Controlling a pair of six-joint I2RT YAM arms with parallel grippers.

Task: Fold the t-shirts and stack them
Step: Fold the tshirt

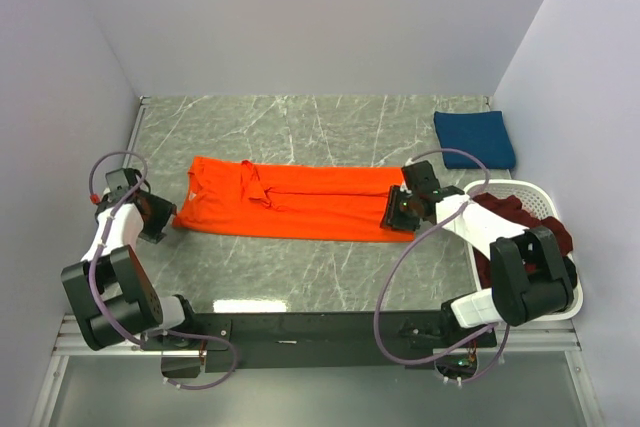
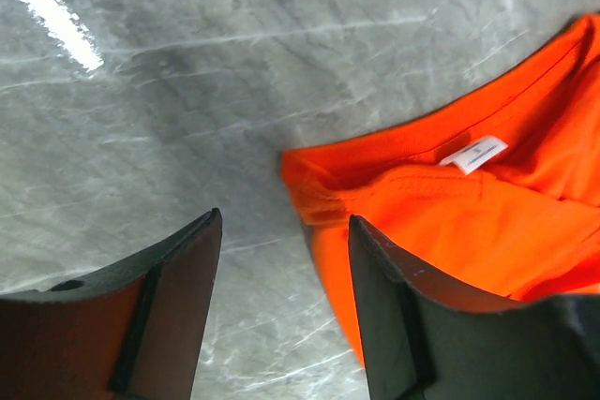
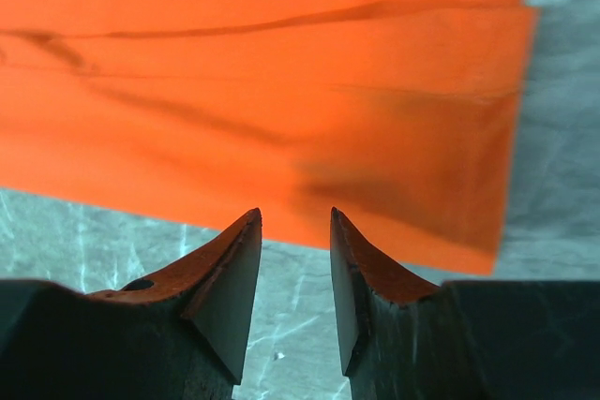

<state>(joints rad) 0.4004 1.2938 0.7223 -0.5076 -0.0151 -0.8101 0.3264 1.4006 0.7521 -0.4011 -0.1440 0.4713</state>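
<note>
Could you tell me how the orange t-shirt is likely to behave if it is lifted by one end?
The orange t-shirt will probably droop and unfold: it lies flat in thin, creased layers, so it looks floppy. It is likely light, being thin cloth. Pushed, it may slide and bunch, since the marble-patterned table looks glossy.

You're in a lab test cell, prob. Plain walls [image 1: 300, 17] box in the marble-look table [image 1: 300, 277] on 3 sides.
</note>
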